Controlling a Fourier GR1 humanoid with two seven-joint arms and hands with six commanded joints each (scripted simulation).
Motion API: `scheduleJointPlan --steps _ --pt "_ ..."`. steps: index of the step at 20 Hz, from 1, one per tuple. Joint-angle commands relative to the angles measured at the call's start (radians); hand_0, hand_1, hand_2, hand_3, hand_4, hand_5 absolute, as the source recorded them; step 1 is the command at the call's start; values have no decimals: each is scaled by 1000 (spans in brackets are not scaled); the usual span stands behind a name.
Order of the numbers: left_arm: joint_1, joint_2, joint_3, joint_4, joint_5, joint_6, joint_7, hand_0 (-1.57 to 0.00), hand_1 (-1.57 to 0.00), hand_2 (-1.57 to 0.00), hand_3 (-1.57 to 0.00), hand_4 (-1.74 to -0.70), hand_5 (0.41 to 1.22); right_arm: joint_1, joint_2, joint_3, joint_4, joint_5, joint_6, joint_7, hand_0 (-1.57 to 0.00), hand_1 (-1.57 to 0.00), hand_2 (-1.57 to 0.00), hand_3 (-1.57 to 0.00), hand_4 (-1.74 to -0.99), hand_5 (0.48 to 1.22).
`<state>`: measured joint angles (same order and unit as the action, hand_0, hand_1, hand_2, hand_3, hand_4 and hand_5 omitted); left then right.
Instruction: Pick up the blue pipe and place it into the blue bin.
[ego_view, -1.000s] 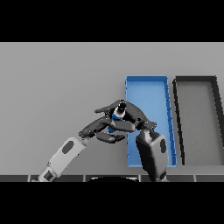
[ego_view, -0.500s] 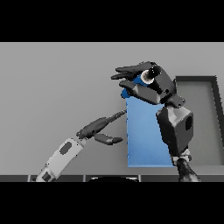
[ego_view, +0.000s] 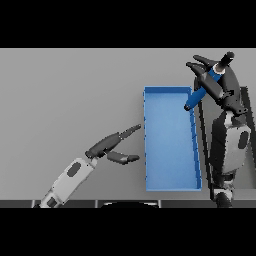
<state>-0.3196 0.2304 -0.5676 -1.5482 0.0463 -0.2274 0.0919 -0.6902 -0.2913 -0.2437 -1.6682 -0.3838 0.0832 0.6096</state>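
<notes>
A blue pipe (ego_view: 202, 91) with dark ends hangs tilted in my right hand (ego_view: 220, 85), whose fingers are curled round it. The hand is raised above the far right corner of the blue bin (ego_view: 170, 145), and the pipe's lower end points down over the bin's right wall. The bin is a long open tray lying right of the table's middle, with nothing inside it. My left hand (ego_view: 112, 146) rests low just left of the bin, fingers straight and thumb spread, holding nothing.
A dark bin (ego_view: 246, 100) lies right of the blue one, mostly hidden behind my right arm (ego_view: 229, 145). Grey table (ego_view: 70, 100) stretches wide to the left and far side.
My right hand has carried the pipe up and to the right, from over the bin's far left part to its far right corner. The left hand has hardly moved.
</notes>
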Motion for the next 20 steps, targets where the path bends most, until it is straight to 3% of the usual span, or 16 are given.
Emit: scheduleJointPlan --steps 1,5,7,10,12,13,16,18,19,20 --pt "2 8 5 -9 7 -4 -10 1 1 1 1 -825 461 34 -2 1 -3 -7 -18 0 -1571 -1571 -1571 -1571 -1499 1221" --pt "20 22 -1 -30 9 -11 -23 1 1 1 1 -827 464 204 -25 49 6 -16 -92 0 -1571 -1571 -1571 -1571 -1499 1221" --pt "9 9 -4 -26 6 -3 2 1 1 1 1 -825 468 291 -23 86 4 -13 -140 0 -1571 -1571 -1571 -1571 -1499 1221" --pt "22 11 -10 -26 7 -7 -4 1 1 1 1 -829 470 406 -105 197 15 -76 -288 0 -1571 -1571 -1571 -1571 -1499 1221" --pt "12 10 -4 -17 7 -5 6 1 1 1 1 -826 470 468 -170 287 -1 -126 -354 0 -1571 -1571 -1571 -1080 -1586 1221" --pt "13 12 -2 -27 11 -2 5 1 1 1 1 -827 471 492 -199 330 -8 -148 -379 0 -1571 -1571 -1571 -1178 -1569 1221" --pt "15 2 -17 -27 -2 2 14 1 1 1 1 -826 475 530 -258 445 1 -196 -436 0 -1571 -1571 -1571 -693 -1653 1205" --pt "12 -1 -15 -29 3 3 23 1 1 1 1 -827 474 533 -327 541 7 -274 -524 0 -1571 -1571 -1571 -1009 -1583 1199" --pt "15 5 -14 -31 2 2 15 1 1 1 1 -829 474 531 -345 564 16 -317 -551 0 -1465 -1382 -1333 -807 -1534 1190" --pt "13 2 -16 -32 0 2 24 1 1 1 1 -830 476 529 -355 582 25 -347 -558 1 -1172 -1106 -1066 -646 -1477 1178"
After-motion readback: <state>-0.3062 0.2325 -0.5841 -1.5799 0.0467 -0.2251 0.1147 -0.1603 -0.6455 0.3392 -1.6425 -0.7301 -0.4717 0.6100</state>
